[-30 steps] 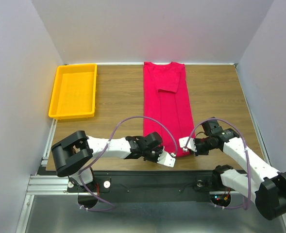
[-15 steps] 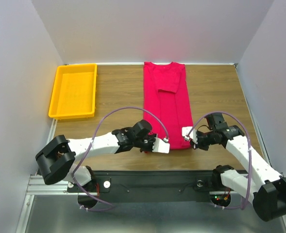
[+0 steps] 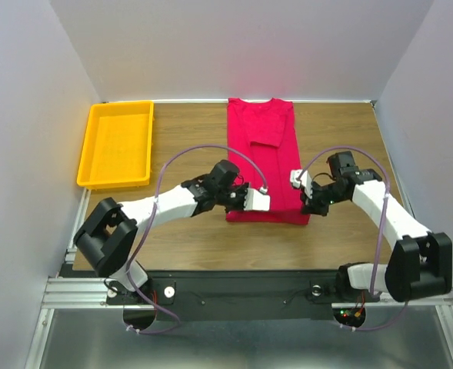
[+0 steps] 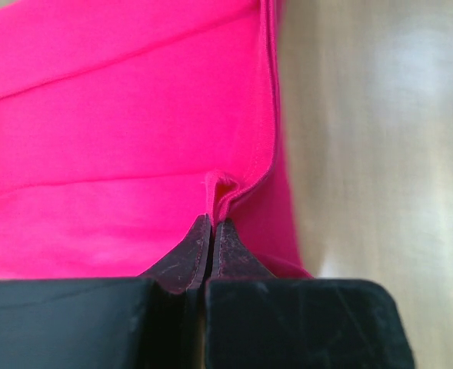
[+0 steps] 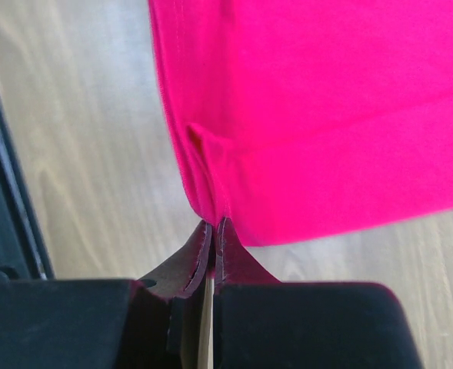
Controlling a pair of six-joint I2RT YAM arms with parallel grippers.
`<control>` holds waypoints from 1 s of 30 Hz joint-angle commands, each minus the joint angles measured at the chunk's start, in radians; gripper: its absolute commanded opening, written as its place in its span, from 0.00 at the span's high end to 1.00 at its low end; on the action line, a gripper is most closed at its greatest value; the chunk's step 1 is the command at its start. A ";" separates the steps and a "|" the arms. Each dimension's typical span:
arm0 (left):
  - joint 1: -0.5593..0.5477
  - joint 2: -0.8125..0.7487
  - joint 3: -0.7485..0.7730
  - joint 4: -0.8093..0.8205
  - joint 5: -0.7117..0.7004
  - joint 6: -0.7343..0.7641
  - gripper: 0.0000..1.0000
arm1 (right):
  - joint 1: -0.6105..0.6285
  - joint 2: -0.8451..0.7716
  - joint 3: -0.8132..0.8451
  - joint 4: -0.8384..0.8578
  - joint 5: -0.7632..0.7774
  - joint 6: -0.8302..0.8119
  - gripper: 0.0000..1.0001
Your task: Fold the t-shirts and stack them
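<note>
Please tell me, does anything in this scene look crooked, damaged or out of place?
Nothing stands out. The red t-shirt lies as a straight strip. The left gripper and the right gripper each pinch one of its near corners. The yellow tray sits square at the left.

Crimson t-shirt (image 3: 266,165): plain, folded lengthwise into narrow strip, sleeve doubled across chest. Lies mid-table (image 3: 349,154), collar at far edge. Near hem corners lifted, puckered.
</note>
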 commanded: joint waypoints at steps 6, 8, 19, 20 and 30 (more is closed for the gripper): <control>0.137 0.177 0.237 0.047 0.067 0.070 1.00 | -0.114 0.256 0.224 0.064 -0.031 0.049 0.99; 0.151 0.212 0.305 0.048 0.073 0.072 1.00 | -0.115 0.302 0.292 0.087 -0.033 0.078 1.00; 0.236 0.382 0.472 0.048 0.081 0.061 1.00 | -0.117 0.620 0.603 0.125 -0.056 0.171 0.99; 0.243 0.390 0.487 0.048 0.077 0.060 1.00 | -0.117 0.652 0.618 0.130 -0.056 0.184 0.99; 0.269 0.482 0.576 0.057 0.047 0.055 1.00 | -0.117 0.777 0.773 0.153 0.008 0.240 0.99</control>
